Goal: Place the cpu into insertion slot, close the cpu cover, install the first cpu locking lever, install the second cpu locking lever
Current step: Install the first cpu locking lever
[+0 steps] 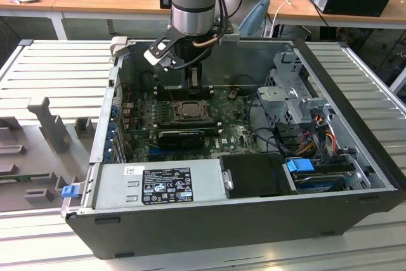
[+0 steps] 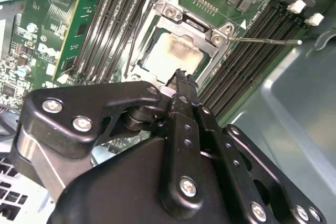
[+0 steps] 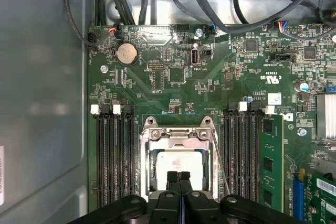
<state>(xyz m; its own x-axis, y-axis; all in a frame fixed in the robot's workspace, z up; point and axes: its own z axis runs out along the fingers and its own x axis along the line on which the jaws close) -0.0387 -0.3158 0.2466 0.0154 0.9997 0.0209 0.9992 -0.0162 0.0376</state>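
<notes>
In both wrist views the cpu (image 3: pixel 181 162) (image 2: pixel 170 56) lies pale and flat in the insertion slot (image 3: pixel 151 174). The silvery cpu cover (image 3: pixel 178 136) (image 2: pixel 197 27) lies down around it as a frame. One thin locking lever (image 3: pixel 220 163) (image 2: pixel 262 40) stands off at an angle beside the socket. My gripper (image 3: pixel 179 178) (image 2: pixel 182 78) is shut, with nothing between its fingers, its tips just over the edge of the cover and chip. In the exterior view the gripper (image 1: pixel 192 82) hangs inside the open computer case above the socket (image 1: pixel 188 111).
Long black ram slots (image 3: pixel 110 156) flank the socket, with a green memory stick (image 3: pixel 272 166) in one. Black cables (image 3: pixel 210 3) run along the board's edge. The grey case wall (image 3: pixel 42 103) is close by. A power supply (image 1: pixel 165 185) and drive cage (image 1: pixel 292 103) fill the case.
</notes>
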